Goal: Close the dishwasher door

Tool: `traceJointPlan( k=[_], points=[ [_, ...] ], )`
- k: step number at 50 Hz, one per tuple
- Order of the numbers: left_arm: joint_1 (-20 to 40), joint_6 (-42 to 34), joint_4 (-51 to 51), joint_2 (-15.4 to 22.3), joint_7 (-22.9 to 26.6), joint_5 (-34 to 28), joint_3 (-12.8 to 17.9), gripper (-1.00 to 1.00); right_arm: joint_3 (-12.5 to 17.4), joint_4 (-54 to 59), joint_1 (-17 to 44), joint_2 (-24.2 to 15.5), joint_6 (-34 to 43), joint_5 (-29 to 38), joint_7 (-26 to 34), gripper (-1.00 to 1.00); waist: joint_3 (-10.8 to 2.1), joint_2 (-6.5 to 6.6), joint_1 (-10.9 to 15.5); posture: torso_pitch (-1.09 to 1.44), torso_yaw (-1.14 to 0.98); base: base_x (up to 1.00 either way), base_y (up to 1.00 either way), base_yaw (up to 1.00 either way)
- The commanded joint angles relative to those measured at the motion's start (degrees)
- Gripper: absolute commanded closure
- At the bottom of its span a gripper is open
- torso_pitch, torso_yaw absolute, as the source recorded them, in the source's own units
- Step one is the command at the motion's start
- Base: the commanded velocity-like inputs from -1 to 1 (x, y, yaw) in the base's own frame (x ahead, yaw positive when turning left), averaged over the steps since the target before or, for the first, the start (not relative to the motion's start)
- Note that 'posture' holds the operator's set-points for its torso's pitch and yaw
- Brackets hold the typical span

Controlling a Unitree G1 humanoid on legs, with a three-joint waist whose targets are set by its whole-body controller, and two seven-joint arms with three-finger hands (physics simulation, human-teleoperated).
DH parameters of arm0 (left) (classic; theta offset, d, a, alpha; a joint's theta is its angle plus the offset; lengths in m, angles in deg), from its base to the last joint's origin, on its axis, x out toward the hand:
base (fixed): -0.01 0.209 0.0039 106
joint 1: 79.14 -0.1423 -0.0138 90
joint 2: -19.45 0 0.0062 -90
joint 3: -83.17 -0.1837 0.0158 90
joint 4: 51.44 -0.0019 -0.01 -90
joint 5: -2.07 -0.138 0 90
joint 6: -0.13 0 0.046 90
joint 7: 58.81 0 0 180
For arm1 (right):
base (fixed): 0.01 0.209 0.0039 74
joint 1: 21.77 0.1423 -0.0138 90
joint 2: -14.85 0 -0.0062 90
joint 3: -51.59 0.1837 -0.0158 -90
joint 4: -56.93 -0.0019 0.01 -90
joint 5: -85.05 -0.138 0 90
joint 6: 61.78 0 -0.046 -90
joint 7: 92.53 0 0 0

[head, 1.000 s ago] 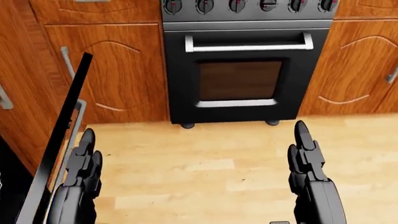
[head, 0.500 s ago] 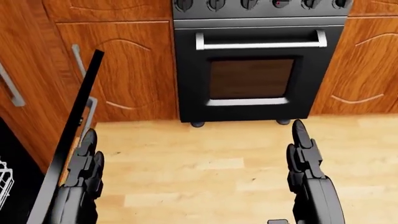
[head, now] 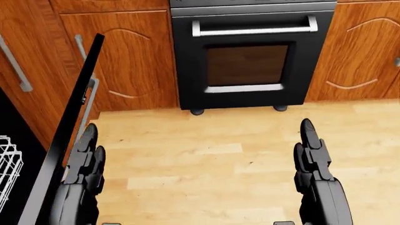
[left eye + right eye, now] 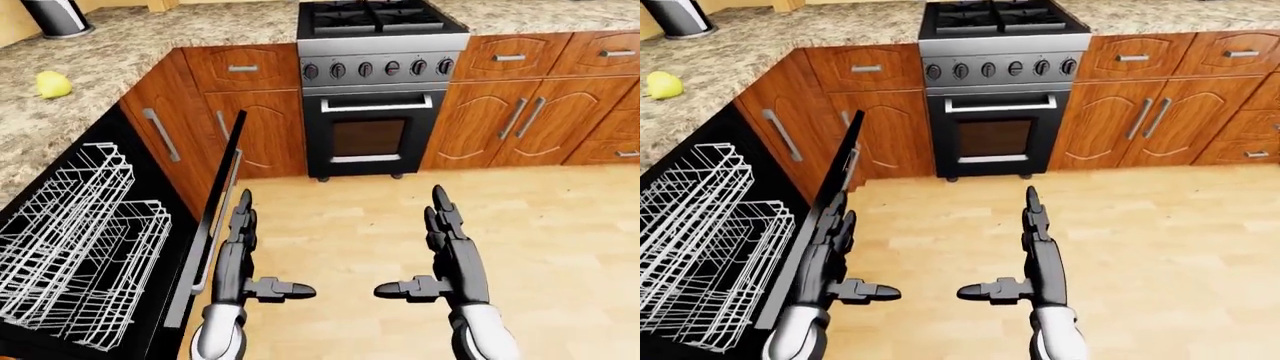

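Note:
The dishwasher (image 4: 70,240) is on the left of the left-eye view, with white wire racks inside. Its black door (image 4: 215,217) stands open, swung out edge-on toward me, with a grey handle (image 4: 212,240) on its outer face. My left hand (image 4: 240,247) is open, fingers straight, right beside the door's outer face near the handle; I cannot tell if it touches. My right hand (image 4: 448,247) is open and empty over the wooden floor. Both also show in the head view: the left hand (image 3: 84,168), the right hand (image 3: 315,173) and the door edge (image 3: 69,131).
A black oven with a stove top (image 4: 372,105) stands straight ahead between wooden cabinets (image 4: 500,112). A granite counter (image 4: 90,67) runs along the left with a yellow fruit (image 4: 52,85) and a dark jar (image 4: 55,16). Wooden floor (image 4: 560,240) lies to the right.
The head view has shifted: the oven and cabinets moved, then rose slightly, so the camera moved. The dishwasher rack has come into view at the left. Both hands stay open and extended.

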Motion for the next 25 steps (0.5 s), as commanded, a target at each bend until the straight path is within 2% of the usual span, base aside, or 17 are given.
traceJointPlan(
  k=[1,4,5,7,8,10,19,20,21,22,25],
  points=[
    [0.47,1.02,1.69,-0.18,-0.14,0.04,0.05,-1.0,0.05,-1.92,0.44,-0.27,-1.3,-0.08,0.02,-1.0,0.01,-0.3,0.49,0.0,0.0,0.0,0.0,0.0],
    [0.35,0.96,1.87,-0.19,-0.16,0.02,-0.01,-1.0,0.03,-1.78,0.37,-0.28,-1.4,-0.04,-0.01,-1.0,-1.98,-1.25,0.59,0.0,0.0,0.0,0.0,0.0],
    [0.34,0.87,2.0,-0.18,-0.14,0.06,0.01,-1.0,-0.01,-1.98,0.33,-0.27,-1.27,-0.01,-0.02,-1.0,-2.4,-2.01,0.91,0.0,0.0,0.0,0.0,0.0],
    [0.27,0.6,2.41,-0.17,-0.11,0.14,0.05,-1.0,0.01,-2.25,0.23,-0.27,-1.21,-0.08,0.01,-1.0,-2.68,-4.39,1.67,0.0,0.0,0.0,0.0,0.0],
    [0.27,0.63,2.38,-0.15,-0.11,0.13,0.06,-1.0,0.01,-2.15,0.18,-0.26,-1.36,-0.09,0.01,-1.0,-2.24,-3.39,2.14,0.0,0.0,0.0,0.0,0.0],
    [0.21,0.57,2.5,-0.16,-0.1,0.12,0.03,-1.0,-0.03,-2.24,0.19,-0.26,-1.22,-0.03,-0.03,-1.0,-2.07,-3.95,2.19,0.0,0.0,0.0,0.0,0.0],
    [0.16,0.58,2.43,-0.18,-0.08,0.08,-0.14,-1.0,-0.35,-2.24,0.72,-0.29,-0.52,0.47,-0.21,-1.0,-2.12,-3.89,2.5,0.0,0.0,0.0,0.0,0.0],
    [0.12,0.47,2.64,-0.18,-0.06,0.07,-0.21,-1.0,-0.42,-2.51,0.75,-0.28,-0.24,0.53,-0.23,-1.0,-2.92,-3.65,2.46,0.0,0.0,0.0,0.07,0.0],
    [0.13,0.49,2.61,-0.18,-0.07,0.09,-0.19,-1.0,-0.45,-2.64,0.76,-0.31,-0.13,0.54,-0.21,-1.0,-1.77,-3.91,2.34,0.0,0.0,0.0,0.09,0.0],
    [0.15,0.52,2.53,-0.18,-0.07,0.1,-0.18,-1.0,-0.43,-2.58,0.77,-0.32,-0.17,0.54,-0.21,-1.0,-1.29,-3.91,2.27,0.0,0.0,0.0,0.09,0.0],
    [0.04,0.48,2.72,-0.19,-0.06,0.06,-0.31,-1.0,-0.47,-2.91,0.83,-0.35,0.19,0.59,-0.18,-1.0,-0.97,-3.07,2.24,0.0,0.0,0.0,0.09,0.0]
  ],
)
